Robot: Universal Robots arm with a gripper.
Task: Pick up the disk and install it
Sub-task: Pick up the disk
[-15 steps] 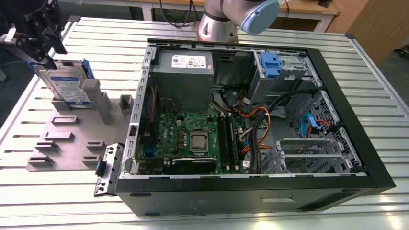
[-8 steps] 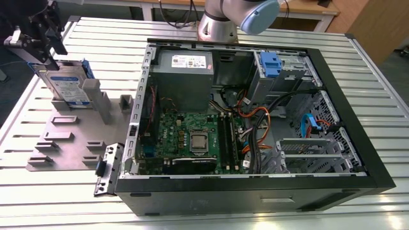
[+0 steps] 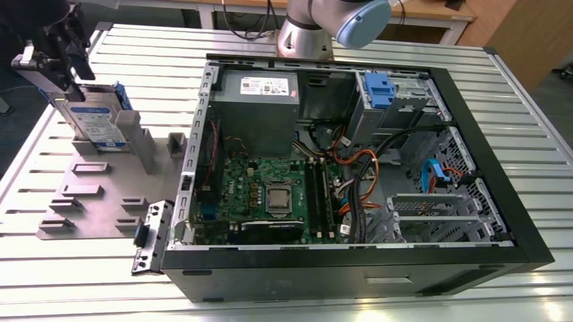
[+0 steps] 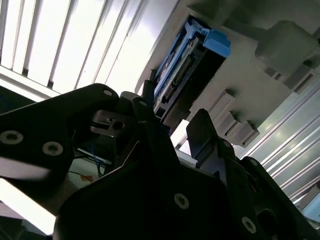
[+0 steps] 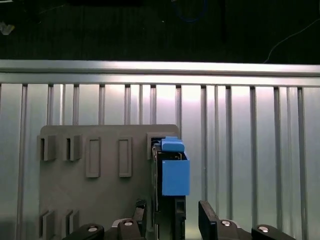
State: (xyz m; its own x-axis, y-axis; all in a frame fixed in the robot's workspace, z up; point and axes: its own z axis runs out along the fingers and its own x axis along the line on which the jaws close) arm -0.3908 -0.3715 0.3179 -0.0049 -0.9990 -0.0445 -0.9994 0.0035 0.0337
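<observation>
Silver disk [image 3: 90, 124] — blue-framed, white-and-blue labelled.

You'll find the disk [image 3: 92, 124] standing upright on edge in a far-corner slot of the grey fixture plate [image 3: 98, 201]: silver, with a white-and-blue label and a blue carrier frame.

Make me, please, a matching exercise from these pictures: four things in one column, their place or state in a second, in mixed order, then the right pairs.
1. disk
2. power supply
3. motherboard
4. gripper

A. green, flat inside the computer case
B. at the disk's upper end, jaws open on either side
C. upright in the grey fixture plate, outside the case
D. grey box with white sticker, inside the case

Pairs: 1-C, 2-D, 3-A, 4-B
</observation>
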